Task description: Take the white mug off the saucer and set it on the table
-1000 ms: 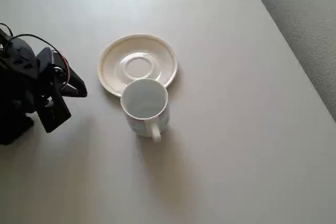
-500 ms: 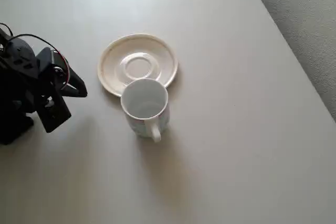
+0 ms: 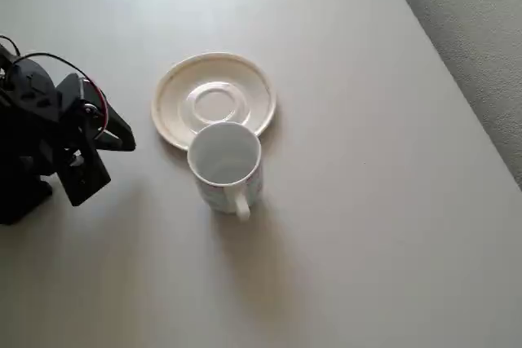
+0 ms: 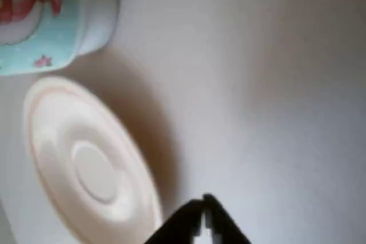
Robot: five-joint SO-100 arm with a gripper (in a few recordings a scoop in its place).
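Observation:
The white mug [image 3: 226, 163] stands upright on the table [image 3: 367, 201], right beside the saucer's near edge, with its handle pointing toward the bottom of the overhead view. The saucer [image 3: 214, 99] lies bare just beyond it. In the wrist view the mug [image 4: 51, 15] shows red and bluish markings at the top left, and the saucer [image 4: 86, 164] lies below it. My black gripper [image 3: 126, 140] sits to the left of both, apart from them, with its tip pointing at the saucer. Its fingertips [image 4: 203, 212] meet, with nothing held between them.
The table's right edge runs diagonally at the upper right of the overhead view, with grey textured floor [image 3: 481, 30] beyond it. The arm's black base [image 3: 24, 177] stands at the left edge.

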